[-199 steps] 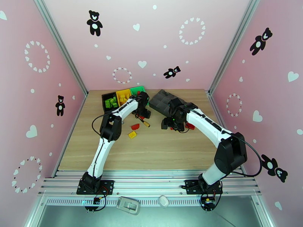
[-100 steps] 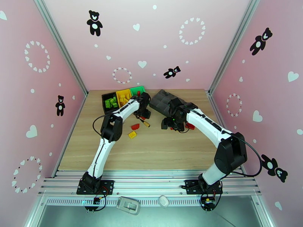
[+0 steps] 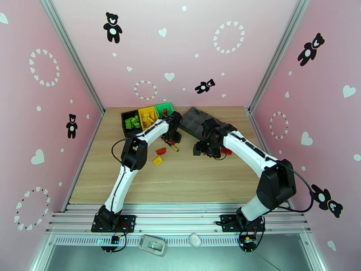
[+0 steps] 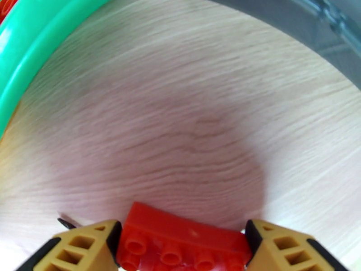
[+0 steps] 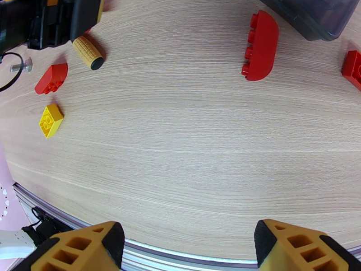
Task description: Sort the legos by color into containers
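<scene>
My left claw (image 4: pixel 180 242) is down at the table (image 4: pixel 189 109). Its fingers have closed partway, one pressed to each end of a red brick (image 4: pixel 171 231), which is pinched between them with its studs toward my camera (a snug fit, no gap on either side). Just beyond, the green bin (image 4: pixel 27 64) curves past on the left, and the grey tray (image 4: pixel 289 19) sits at the far right.

My right claw (image 5: pixel 187 240) hangs wide open over bare wood with nothing in it. Ahead of it a rounded red brick (image 5: pixel 259 46) lies near the tray. Off to the left are a small red brick (image 5: pixel 50 78), a yellow brick (image 5: pixel 50 119) and the ribbed screwdriver handle (image 5: pixel 88 53).

From above, the black bin (image 3: pixel 124 119), yellow bin (image 3: pixel 141 112) and green bin stand in a row at the far left of the table. There are lime bricks (image 3: pixel 132 123) in the black bin and yellow bricks (image 3: pixel 148 118) in the yellow.
</scene>
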You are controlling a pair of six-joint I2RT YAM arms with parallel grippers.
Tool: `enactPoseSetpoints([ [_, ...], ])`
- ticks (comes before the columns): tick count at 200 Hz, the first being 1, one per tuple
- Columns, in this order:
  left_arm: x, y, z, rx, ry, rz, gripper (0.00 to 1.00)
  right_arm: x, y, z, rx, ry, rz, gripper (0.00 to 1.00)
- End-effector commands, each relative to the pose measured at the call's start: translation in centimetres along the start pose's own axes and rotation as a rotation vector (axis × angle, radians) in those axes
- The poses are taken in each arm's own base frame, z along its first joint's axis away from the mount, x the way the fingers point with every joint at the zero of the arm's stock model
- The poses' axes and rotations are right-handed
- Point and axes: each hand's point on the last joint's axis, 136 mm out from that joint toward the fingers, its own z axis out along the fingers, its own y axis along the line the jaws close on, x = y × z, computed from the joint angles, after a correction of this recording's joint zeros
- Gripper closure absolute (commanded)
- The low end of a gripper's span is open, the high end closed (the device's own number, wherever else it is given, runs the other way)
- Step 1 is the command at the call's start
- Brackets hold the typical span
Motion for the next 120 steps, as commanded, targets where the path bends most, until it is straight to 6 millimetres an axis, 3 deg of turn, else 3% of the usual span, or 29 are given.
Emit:
enactPoseSetpoints([
  [1,-4.0,0.8,-6.3,0.045,-0.15,-0.105,0.39,-0.2,0.3,-0.6,-0.024,-0.031,0.003,0.19],
  [68,-10.2,5.6,-9.4,0.018,-0.338,-0.281,0.38,-1.0,0.5,-0.2,-0.03,-0.051,0.034,0.19],
  [106,-13.1,6.7,-9.2,0.052,-0.434,-0.308,0.34,-1.9,0.9,0.3,-0.028,-0.043,0.044,0.19],
  [120,-14.0,7.0,-9.0,0.065,-0.462,-0.319,0.24,-2.4,1.1,0.4,-0.025,-0.041,0.04,0.19],
])
